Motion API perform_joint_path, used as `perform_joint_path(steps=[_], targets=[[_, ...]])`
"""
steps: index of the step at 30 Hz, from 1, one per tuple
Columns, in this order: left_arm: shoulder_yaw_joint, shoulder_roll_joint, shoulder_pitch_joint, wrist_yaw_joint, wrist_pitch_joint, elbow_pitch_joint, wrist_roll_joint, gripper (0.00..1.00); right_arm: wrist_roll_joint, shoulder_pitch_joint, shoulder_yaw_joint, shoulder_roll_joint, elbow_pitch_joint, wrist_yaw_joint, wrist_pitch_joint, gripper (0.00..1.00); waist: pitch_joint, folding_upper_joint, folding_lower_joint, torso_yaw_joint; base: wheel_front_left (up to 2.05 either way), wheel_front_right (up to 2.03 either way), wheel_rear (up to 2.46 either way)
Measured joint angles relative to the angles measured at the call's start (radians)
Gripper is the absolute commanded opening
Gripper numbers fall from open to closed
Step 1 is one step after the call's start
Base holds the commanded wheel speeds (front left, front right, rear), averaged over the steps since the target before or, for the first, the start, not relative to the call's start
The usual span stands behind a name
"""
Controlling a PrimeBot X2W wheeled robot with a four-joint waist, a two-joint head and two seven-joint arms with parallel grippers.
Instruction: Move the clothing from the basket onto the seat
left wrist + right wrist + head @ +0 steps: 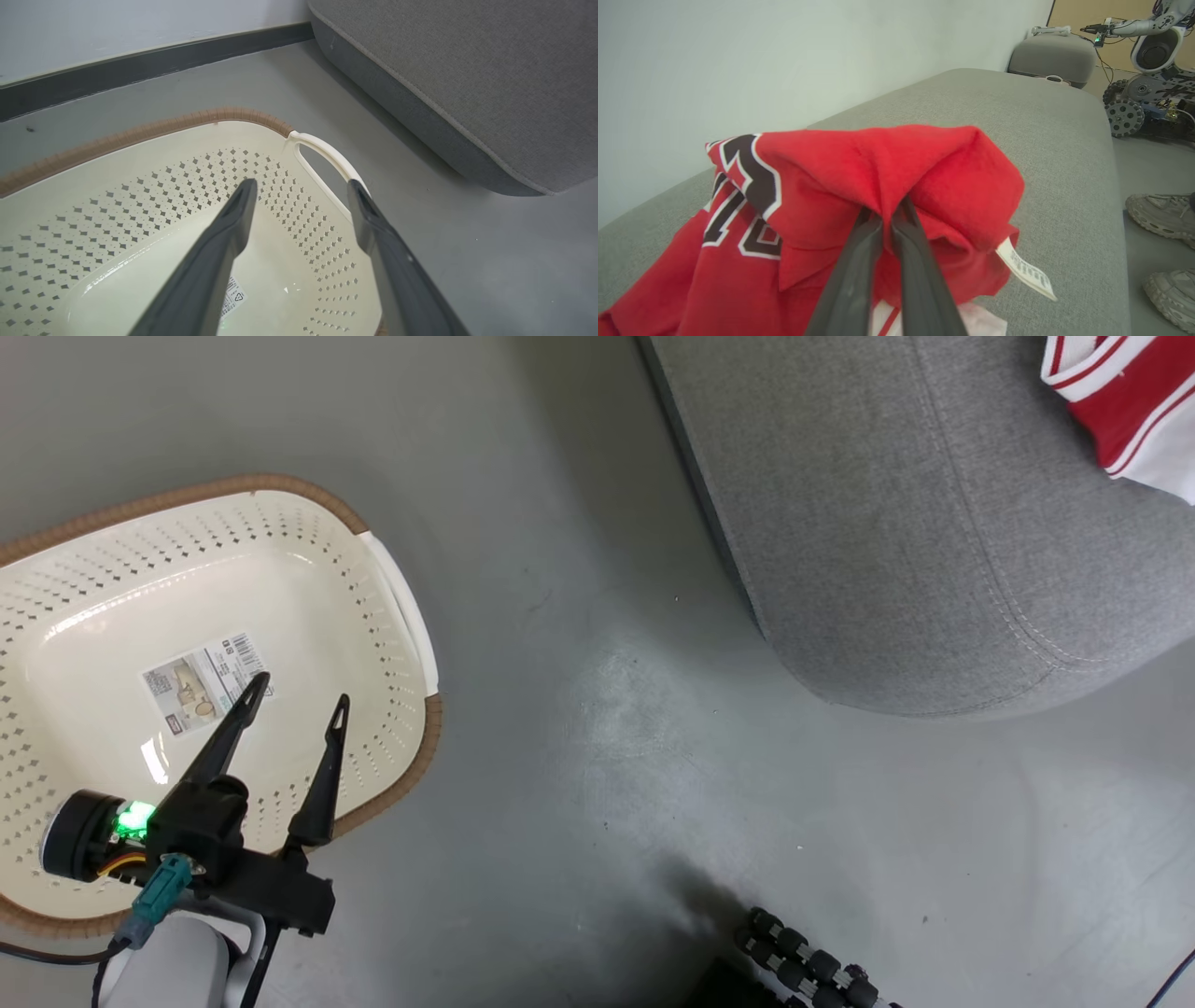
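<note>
The cream basket (392, 588) with its brown rim lies on the floor at the left, holding nothing but the label sticker (201, 683) on its bottom. My left gripper (299, 695) hangs open over the basket (140, 196), fingers apart and empty (301, 189). At the upper right stands the grey sofa (896, 523), and a red and white garment (1130, 401) lies at its far right corner. My right gripper (887, 212) is shut on a fold of red clothing (859, 172) with black-and-white numerals, bunched over the sofa seat (1041, 121).
Grey floor (579, 728) runs between basket and sofa. My wheeled base (803, 966) shows at the bottom. A wall and dark skirting (140, 65) run behind the basket. A person's two shoes (1164, 214) and another robot (1148, 70) stand beside the sofa.
</note>
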Motion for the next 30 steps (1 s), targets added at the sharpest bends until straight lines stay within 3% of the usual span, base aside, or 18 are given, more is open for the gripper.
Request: perform_joint_path(steps=[9,12,13,14,15,16,21,30], targets=[[0.001,-0.003,-0.017,0.0,0.0,0.0,-0.001,1.0,-0.011,-0.048,0.038,0.035,0.005,0.054,0.0,0.0,0.016,0.0,-0.0001,0.014,0.0,0.0,0.0],[-0.008,-0.018,-0.019,0.0,0.0,0.005,-0.001,1.0,-0.016,-0.046,0.04,0.046,0.008,0.057,0.0,0.0,0.016,0.0,-0.0001,0.02,0.0,0.0,0.0],[-0.009,-0.025,-0.02,0.0,0.0,0.005,-0.001,1.0,-0.019,-0.043,0.04,0.044,0.009,0.06,0.0,0.19,0.014,0.0,-0.0001,0.023,0.0,0.0,0.0],[-0.011,-0.029,-0.02,0.0,0.0,0.006,-0.001,1.0,-0.021,-0.04,0.04,0.044,0.009,0.06,0.0,0.51,0.012,0.0,-0.0001,0.025,0.0,0.0,0.0],[-0.009,-0.028,-0.02,-0.004,0.0,0.006,-0.002,1.0,-0.026,-0.038,0.041,0.046,0.008,0.06,0.0,0.96,0.009,0.0,-0.0001,0.028,0.0,0.0,0.0],[-0.004,-0.025,-0.02,-0.007,0.0,0.005,-0.003,1.0,-0.029,-0.037,0.041,0.049,0.005,0.061,0.0,1.0,0.007,-0.0001,-0.0002,0.029,0.0,0.0,0.0],[0.004,-0.022,-0.02,-0.007,0.0,0.014,-0.007,1.0,-0.047,-0.027,0.057,0.083,-0.021,0.062,0.0,1.0,-0.002,0.0,-0.0002,0.031,0.0,0.0,0.0],[-0.024,-0.058,-0.023,-0.007,0.0,0.038,-0.007,1.0,-0.075,-0.018,0.06,0.025,-0.018,0.096,0.0,1.0,-0.045,-0.0001,-0.0002,0.035,0.0,0.0,0.0]])
